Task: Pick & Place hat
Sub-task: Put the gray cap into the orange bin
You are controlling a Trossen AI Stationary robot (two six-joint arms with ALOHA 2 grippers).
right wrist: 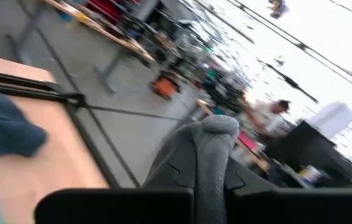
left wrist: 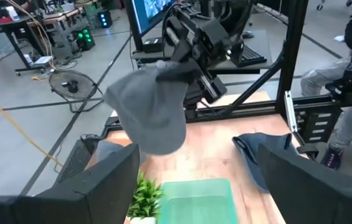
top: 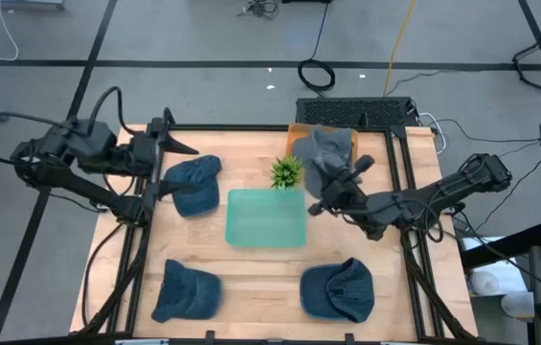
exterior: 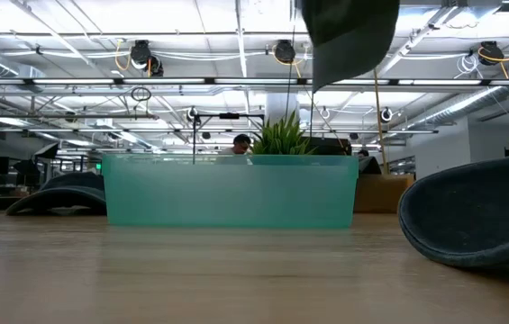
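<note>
step in hand, as i read it: carry phase. the right gripper (top: 320,196) has its fingers clamped on a grey hat (top: 327,153), held up in the air just beyond the far right corner of the green tray (top: 266,218); in the low view the hat hangs high above the tray's right end. next move prob calls for swinging it in over the orange tray at the far right, lowering, then letting go, w/o clipping the plant (top: 287,172) at the green tray's far right edge.

left gripper (top: 176,146) waits well left of the tray, fingers spread, holding nothing.

counts, big to small:
- table (top: 251,287): 1, wood top
- arms: 2
- trays: 2, a green one with nothing in it that i can see, an orange one behind the plant with a grey hat in it
- hats: 5 total. 1 grey in the grip, 1 grey in the orange tray, 3 blue on the table: one (top: 193,184) just left of the green tray, one (top: 186,290) near-left of it, one (top: 339,289) near-right of it
- plant: 1, small
</note>
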